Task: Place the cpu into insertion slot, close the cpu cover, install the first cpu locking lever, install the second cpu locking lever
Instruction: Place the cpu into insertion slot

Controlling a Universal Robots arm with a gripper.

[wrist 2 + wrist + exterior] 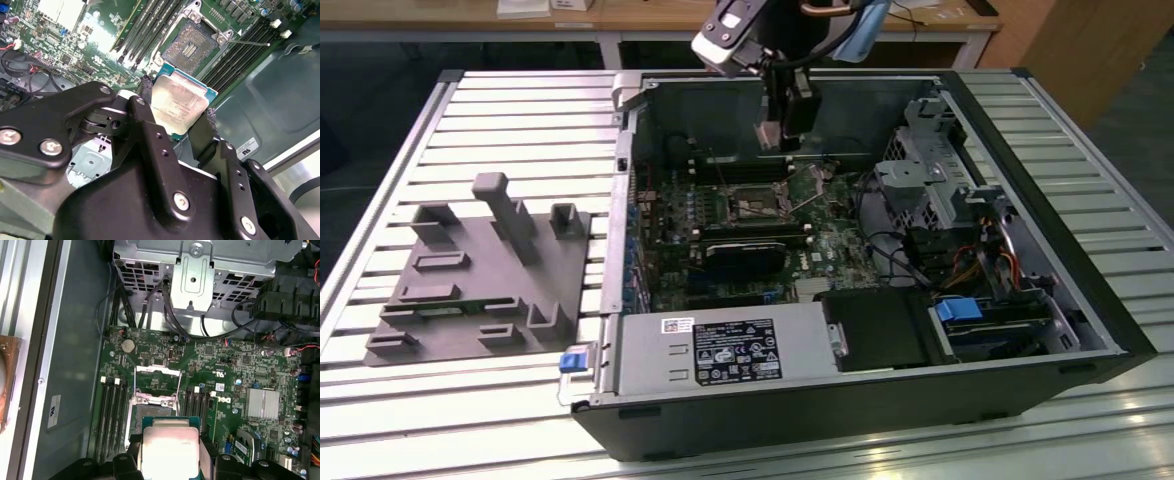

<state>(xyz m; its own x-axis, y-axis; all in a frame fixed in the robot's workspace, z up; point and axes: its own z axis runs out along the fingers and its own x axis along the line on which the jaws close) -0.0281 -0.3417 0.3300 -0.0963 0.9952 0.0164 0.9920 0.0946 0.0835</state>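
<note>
The gripper [178,102] pinches the cpu [181,106] by two opposite edges, one finger [145,95] on each side and the silver top facing the camera. It holds the chip in the air above the board [225,360], inside the open case [854,400]. The slot [190,46] lies bare below it with the cover [157,370] swung up and open, so the cpu is not yet seated. The main risk, as I judge it, is the grip itself. Only thin edges are held, and in the second wrist view the chip looks tilted against the board. A corner could therefore meet the slot first and bend the fine contacts in its dark centre. A small twist about the vertical would do similar harm, because the chip would then rest on the silver rim instead of dropping inside it. Its keying corner cannot be made out, so a wrong orientation cannot be ruled out either. The raised cover stands just beside the slot and a lever [250,43] sticks out over the memory slots [145,30]. A finger coming in off-line could catch either one (the lever looks springy) and knock the cover down early. If the chip slipped from the pinch at this height, it would fall onto the bare slot or the board.
</note>
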